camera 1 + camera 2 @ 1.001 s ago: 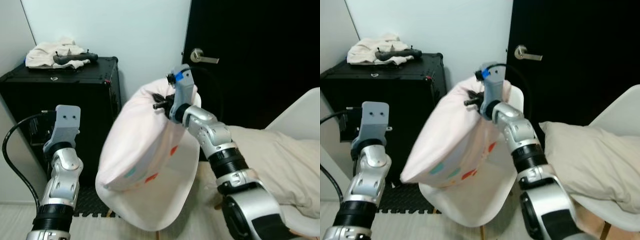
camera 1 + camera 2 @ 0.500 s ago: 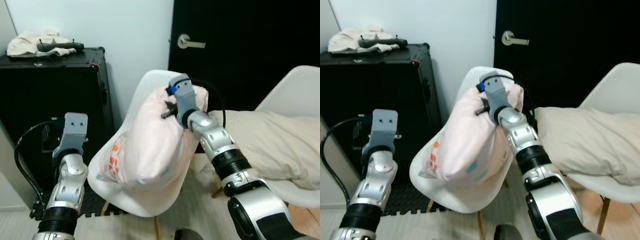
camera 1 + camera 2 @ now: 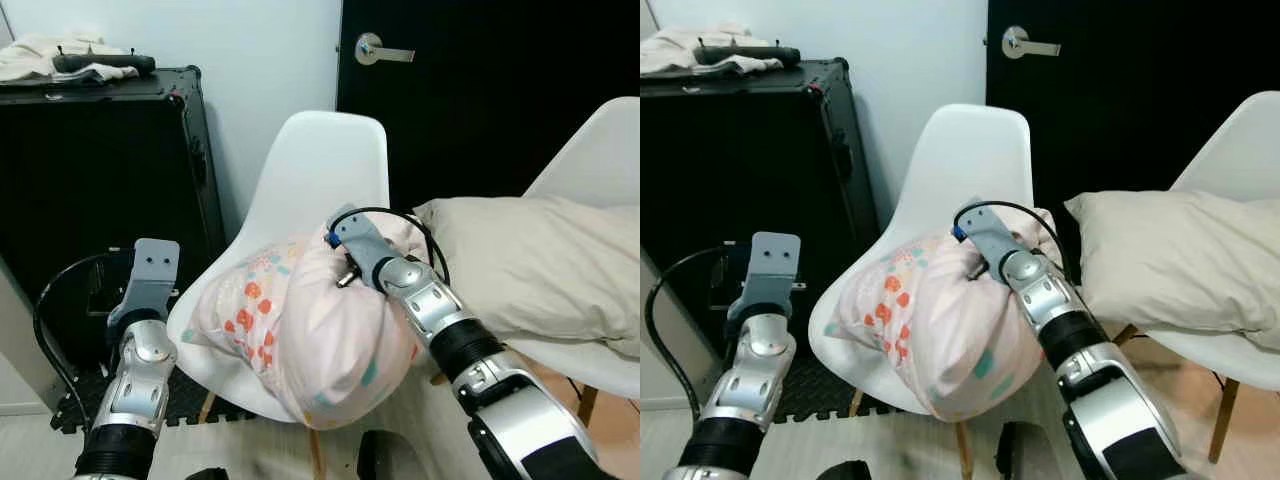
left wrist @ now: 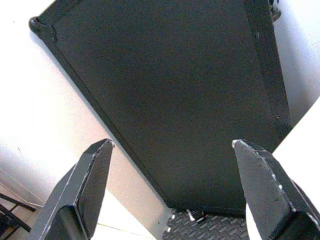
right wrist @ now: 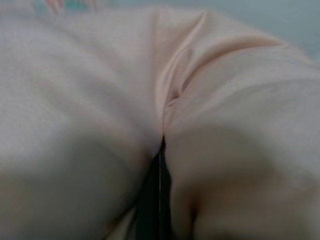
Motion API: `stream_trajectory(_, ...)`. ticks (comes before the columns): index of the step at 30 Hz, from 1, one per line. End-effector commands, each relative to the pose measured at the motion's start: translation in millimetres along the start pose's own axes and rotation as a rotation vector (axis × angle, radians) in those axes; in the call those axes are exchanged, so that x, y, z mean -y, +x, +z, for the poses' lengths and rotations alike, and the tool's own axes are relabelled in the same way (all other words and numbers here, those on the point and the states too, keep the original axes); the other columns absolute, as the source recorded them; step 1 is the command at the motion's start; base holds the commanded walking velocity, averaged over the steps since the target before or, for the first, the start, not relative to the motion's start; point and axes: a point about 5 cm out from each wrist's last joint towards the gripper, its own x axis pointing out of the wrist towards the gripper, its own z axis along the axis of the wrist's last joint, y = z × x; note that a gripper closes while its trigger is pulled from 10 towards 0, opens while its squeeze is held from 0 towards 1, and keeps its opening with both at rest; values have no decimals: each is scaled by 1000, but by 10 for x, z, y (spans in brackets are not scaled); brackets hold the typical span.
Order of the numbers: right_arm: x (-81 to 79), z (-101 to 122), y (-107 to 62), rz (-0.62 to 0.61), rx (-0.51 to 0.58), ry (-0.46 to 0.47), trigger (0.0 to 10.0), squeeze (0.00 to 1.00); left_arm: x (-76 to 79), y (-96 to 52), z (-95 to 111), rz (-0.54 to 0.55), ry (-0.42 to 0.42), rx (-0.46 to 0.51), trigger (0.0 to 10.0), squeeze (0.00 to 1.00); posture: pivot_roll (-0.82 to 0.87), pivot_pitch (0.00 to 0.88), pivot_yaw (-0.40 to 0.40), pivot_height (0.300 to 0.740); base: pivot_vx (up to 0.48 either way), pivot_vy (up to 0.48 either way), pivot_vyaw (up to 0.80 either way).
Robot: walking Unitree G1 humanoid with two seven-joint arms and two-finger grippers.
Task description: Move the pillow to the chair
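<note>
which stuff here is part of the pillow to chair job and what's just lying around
Job:
pink patterned pillow
white moulded plastic chair
right gripper, pinching the pillow

Lying about:
beige pillow on second white chair
black case
cream cloth on top

I find nothing here that I can read: no words, labels, brand marks, numbers or signs stand on anything in front of me.
</note>
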Motion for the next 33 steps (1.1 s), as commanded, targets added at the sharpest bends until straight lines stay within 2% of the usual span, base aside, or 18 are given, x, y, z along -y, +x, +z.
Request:
stream_trajectory(1, -129, -385, 27, 45, -162, -33, 10000, 0, -4, -19, -7, -9, 11, 9, 10000, 0, -34, 32, -19, 525, 0, 0, 0)
stream_trajectory(2, -129, -385, 27, 45, -162, -33, 10000, 0, -4, -19, -7, -9, 11, 9, 10000, 0, -34, 32, -19, 525, 0, 0, 0)
stream_trajectory(6, -53, -729, -17, 15, -280, -17, 10000, 0, -50, -18, -6, -2, 22, 19, 10000, 0, -25, 38, -20, 505, 0, 0, 0)
stream_trajectory(7, -53, -729, -17, 15, -280, -17, 10000, 0, -50, -18, -6, -2, 22, 19, 10000, 0, -25, 38, -20, 505, 0, 0, 0)
stream_trajectory(10, -9, -954, -66, -4, -345, -20, 10000, 0, -78, -28, -44, -2, 18, 9, 10000, 0, -23, 41, -19, 490, 0, 0, 0)
stream_trajectory(12, 17, -1048, -95, -12, -370, -24, 10000, 0, -67, -43, -101, -35, -48, -19, 10000, 0, -25, 45, -20, 490, 0, 0, 0)
stream_trajectory(13, 17, -1048, -95, -12, -370, -24, 10000, 0, -67, -43, -101, -35, -48, -19, 10000, 0, -25, 45, -20, 490, 0, 0, 0)
stream_trajectory(16, 23, -1097, -111, -9, -376, -21, 10000, 0, -18, -65, -172, -151, -192, -16, 10000, 0, -31, 50, -19, 490, 0, 0, 0)
stream_trajectory(18, 22, -1102, -112, -7, -376, -21, 10000, 0, -10, -69, -179, -172, -215, -10, 10000, 0, -31, 50, -19, 490, 0, 0, 0)
stream_trajectory(20, -7, -1086, -101, 14, -353, -14, 10000, 0, 37, -74, -266, -272, -282, -21, 10000, 0, -41, 56, -20, 490, 0, 0, 0)
stream_trajectory(23, -31, -1067, -93, 30, -334, 1, 10000, 0, 51, -67, -318, -334, -324, -26, 10000, 0, -55, 65, -18, 490, 0, 0, 0)
stream_trajectory(25, -115, -1023, -79, 95, -279, 84, 10000, 0, 46, -47, -337, -370, -347, -25, 10000, 0, -72, 78, -13, 490, 0, 0, 0)
stream_trajectory(26, -115, -1023, -79, 95, -279, 84, 10000, 0, 46, -47, -337, -370, -347, -25, 10000, 0, -72, 78, -13, 490, 0, 0, 0)
stream_trajectory(27, -199, -988, -79, 169, -222, 171, 10000, 0, 45, -36, -367, -392, -342, -31, 10000, 0, -79, 86, -11, 490, 0, 0, 0)
stream_trajectory(28, -199, -988, -79, 169, -222, 171, 10000, 0, 45, -36, -367, -392, -342, -31, 10000, 0, -79, 86, -11, 490, 0, 0, 0)
stream_trajectory(30, -240, -962, -84, 215, -188, 228, 10000, 0, 45, -30, -390, -394, -326, -40, 10000, 0, -81, 88, -10, 490, 0, 0, 0)
stream_trajectory(32, -303, -889, -130, 349, -80, 436, 10000, 0, 40, -18, -428, -403, -290, -47, 10000, 0, -98, 114, -9, 490, 0, 0, 0)
stream_trajectory(33, -303, -889, -130, 349, -80, 436, 10000, 0, 40, -18, -428, -403, -290, -47, 10000, 0, -98, 114, -9, 490, 0, 0, 0)
